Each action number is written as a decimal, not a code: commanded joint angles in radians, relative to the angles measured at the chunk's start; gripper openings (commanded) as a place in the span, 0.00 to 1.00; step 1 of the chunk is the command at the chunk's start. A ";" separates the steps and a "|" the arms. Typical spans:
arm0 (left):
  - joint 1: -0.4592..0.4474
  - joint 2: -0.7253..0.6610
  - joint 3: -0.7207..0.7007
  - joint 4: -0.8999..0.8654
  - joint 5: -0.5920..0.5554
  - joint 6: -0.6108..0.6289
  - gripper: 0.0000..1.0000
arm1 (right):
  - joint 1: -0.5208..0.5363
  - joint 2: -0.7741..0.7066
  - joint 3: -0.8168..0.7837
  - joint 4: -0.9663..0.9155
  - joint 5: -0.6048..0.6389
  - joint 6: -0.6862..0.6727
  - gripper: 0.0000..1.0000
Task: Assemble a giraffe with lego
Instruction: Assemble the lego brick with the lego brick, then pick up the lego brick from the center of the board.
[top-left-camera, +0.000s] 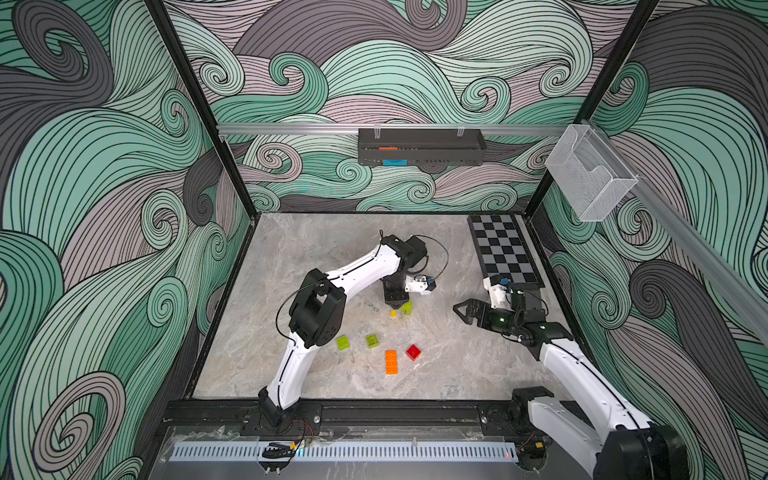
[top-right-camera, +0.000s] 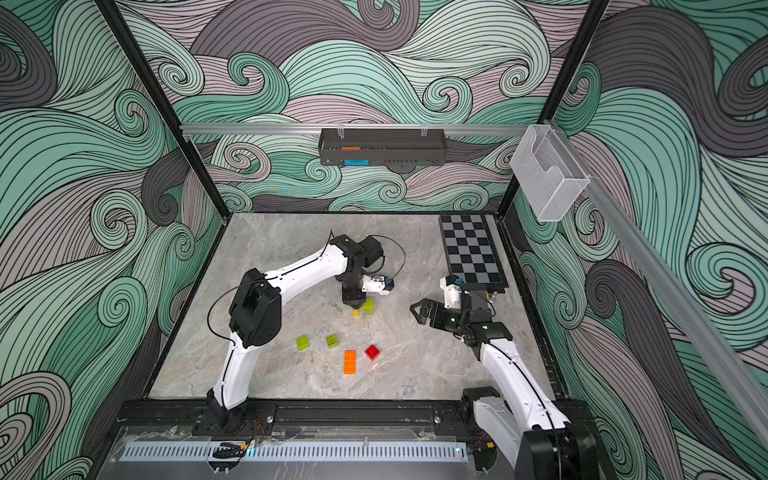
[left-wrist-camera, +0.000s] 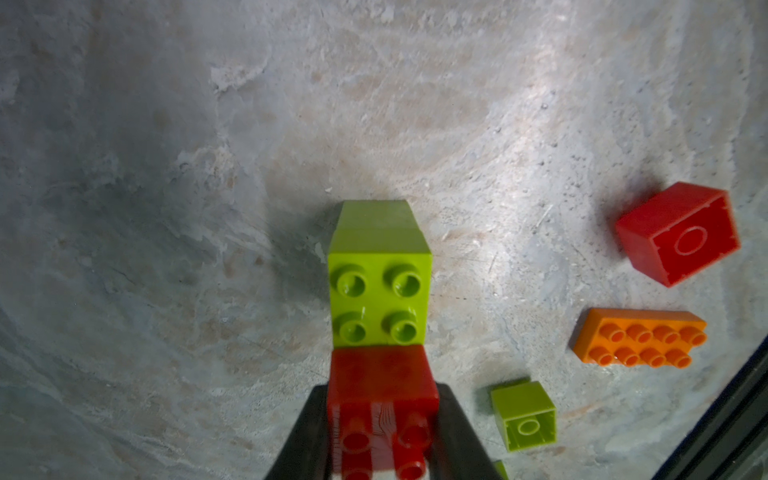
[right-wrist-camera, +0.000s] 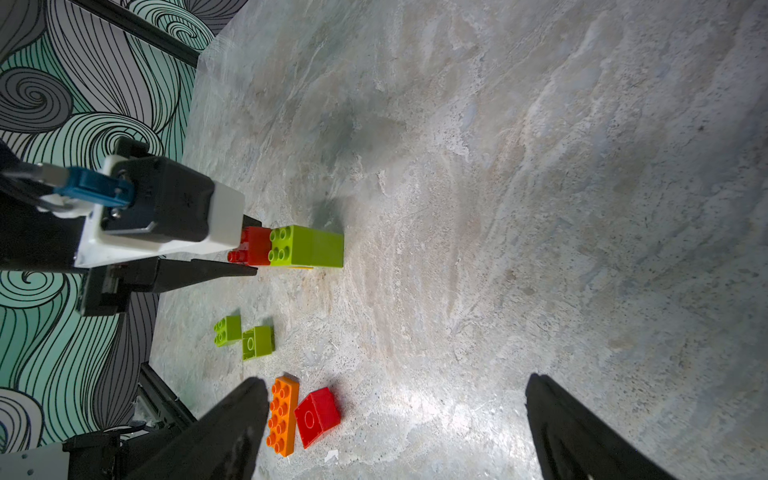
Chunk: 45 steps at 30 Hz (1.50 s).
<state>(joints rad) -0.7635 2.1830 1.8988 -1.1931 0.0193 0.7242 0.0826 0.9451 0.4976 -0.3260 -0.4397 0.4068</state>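
the left arm reaches over the middle of the worktop with its jaws pointing straight down. the left jaws are clenched on a red brick, one on each side of it, and its studs face back up toward the wrist. just past the jaw tips the red brick is joined to a lime green block. the block shows four bare studs right beside the red one and runs on down to the worktop. a small bit of yellow brick shows against the green block, right under the jaws. this red, green and yellow stack is the started giraffe.

the other bricks lie loose on the worktop, apart from the left jaws on the side toward the arm bases and short of the right jaws. leftmost is a green brick with its studs up. near it a second green brick is tipped so its hollow underside shows. farther right an orange brick lies flat, studs up. just beside it a loose red brick is tipped over, hollow side showing.

the right arm holds its jaws above the worktop, well apart from every brick and pointing toward the left jaws. the right jaws are spread wide and grasp nothing. beyond them a checkered board lies flat in the far corner.
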 joint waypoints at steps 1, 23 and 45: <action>-0.002 0.080 -0.042 -0.008 -0.020 0.015 0.40 | -0.007 -0.013 0.002 0.001 -0.025 0.003 0.99; 0.198 -0.514 -0.233 0.134 0.142 -0.277 0.99 | 0.211 -0.075 0.069 -0.126 0.082 -0.019 0.91; 0.639 -1.043 -0.859 0.428 0.526 -0.410 0.99 | 0.910 0.617 0.455 -0.345 0.542 -0.212 0.74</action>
<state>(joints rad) -0.1421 1.1561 1.0332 -0.8005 0.4946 0.3313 0.9726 1.5162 0.9272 -0.5953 0.0376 0.2276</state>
